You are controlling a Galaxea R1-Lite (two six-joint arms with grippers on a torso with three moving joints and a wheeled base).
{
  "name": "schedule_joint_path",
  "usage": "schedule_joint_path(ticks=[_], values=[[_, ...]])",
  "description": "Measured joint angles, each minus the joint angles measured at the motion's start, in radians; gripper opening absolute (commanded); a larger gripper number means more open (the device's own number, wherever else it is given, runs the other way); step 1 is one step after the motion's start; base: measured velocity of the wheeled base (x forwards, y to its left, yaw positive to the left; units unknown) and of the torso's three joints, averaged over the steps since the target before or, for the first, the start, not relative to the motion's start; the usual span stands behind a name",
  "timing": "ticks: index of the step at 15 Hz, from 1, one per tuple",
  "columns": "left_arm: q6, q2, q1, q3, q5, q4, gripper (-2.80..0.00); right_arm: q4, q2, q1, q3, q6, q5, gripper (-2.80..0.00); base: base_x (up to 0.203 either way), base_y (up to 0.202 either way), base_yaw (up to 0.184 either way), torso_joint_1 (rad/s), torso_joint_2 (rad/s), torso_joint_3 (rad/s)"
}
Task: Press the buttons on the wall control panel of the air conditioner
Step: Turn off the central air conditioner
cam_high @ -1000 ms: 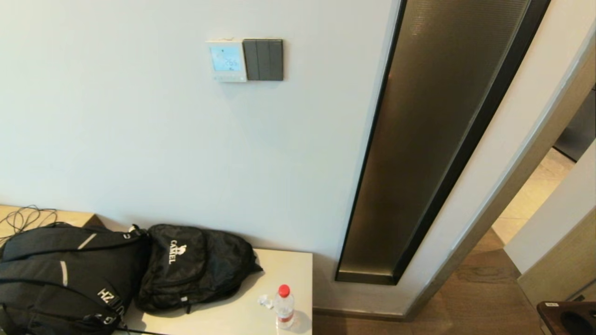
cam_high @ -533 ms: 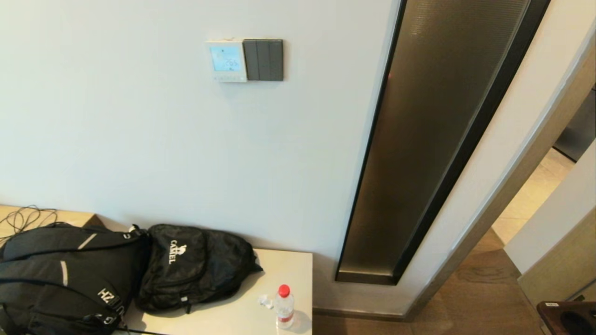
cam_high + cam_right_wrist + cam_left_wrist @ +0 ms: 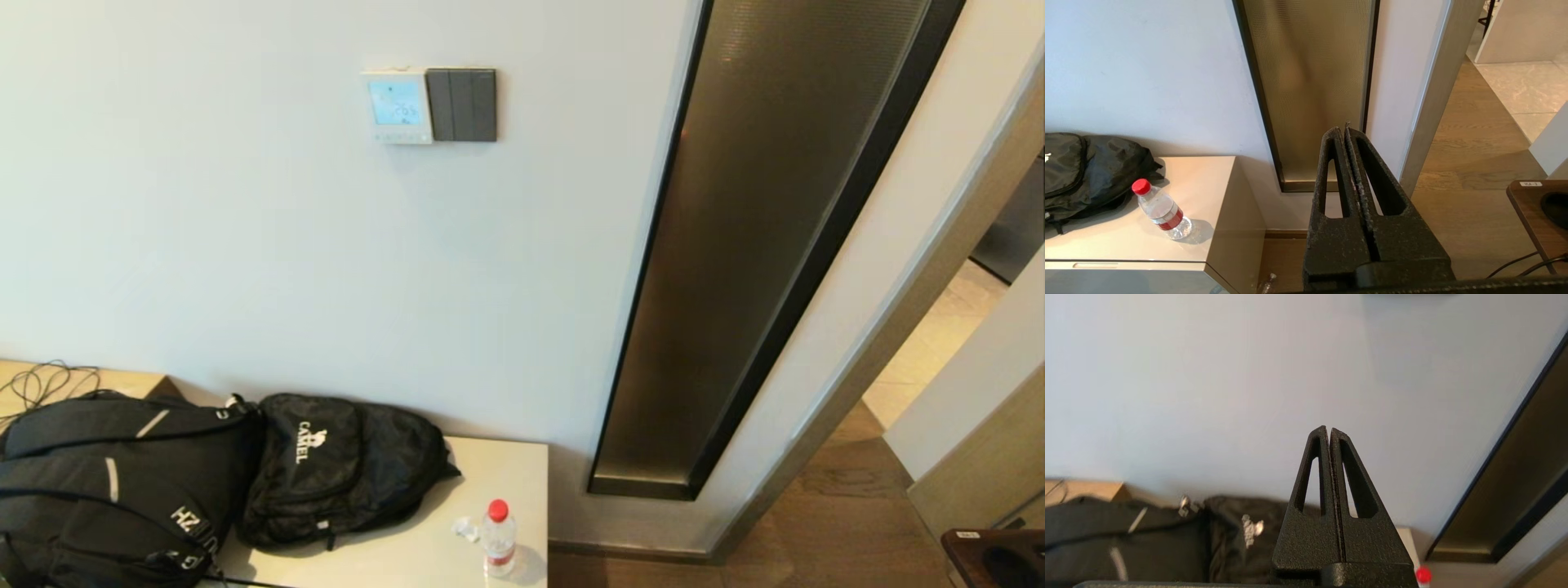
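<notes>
The white air conditioner control panel (image 3: 397, 106) hangs high on the wall, its blue screen lit and a row of small buttons along its lower edge. A dark grey switch plate (image 3: 461, 104) sits right beside it. Neither arm shows in the head view. My left gripper (image 3: 1328, 430) is shut and empty, pointing at bare wall well below the panel. My right gripper (image 3: 1342, 128) is shut and empty, low down, facing the bronze glass strip (image 3: 1310, 81).
A beige cabinet (image 3: 490, 465) stands against the wall below the panel with two black backpacks (image 3: 335, 465) and a red-capped water bottle (image 3: 497, 539) on it. The tall bronze strip (image 3: 759, 245) and a doorway lie to the right. A dark wooden table corner (image 3: 992, 555) is at far right.
</notes>
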Motion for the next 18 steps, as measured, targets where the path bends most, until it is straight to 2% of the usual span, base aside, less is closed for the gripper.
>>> schedule_joint_path(ticks=[2,4,7,12,18], values=[[-0.006,0.187,-0.005,-0.099,-0.025,-0.105,-2.8,0.0,0.0,0.0,0.0,0.0,0.0,-2.8,0.0,0.0,0.0,0.0,0.0,0.0],[-0.015,0.363,-0.016,-0.212,-0.044,-0.165,-2.8,0.0,0.0,0.0,0.0,0.0,0.0,-2.8,0.0,0.0,0.0,0.0,0.0,0.0],[-0.021,0.606,-0.078,-0.39,-0.044,-0.245,-2.8,0.0,0.0,0.0,0.0,0.0,0.0,-2.8,0.0,0.0,0.0,0.0,0.0,0.0],[-0.016,0.888,-0.274,-0.614,0.065,-0.299,-2.8,0.0,0.0,0.0,0.0,0.0,0.0,-2.8,0.0,0.0,0.0,0.0,0.0,0.0],[-0.012,1.118,-0.362,-0.838,0.131,-0.323,-2.8,0.0,0.0,0.0,0.0,0.0,0.002,-2.8,0.0,0.0,0.0,0.0,0.0,0.0]])
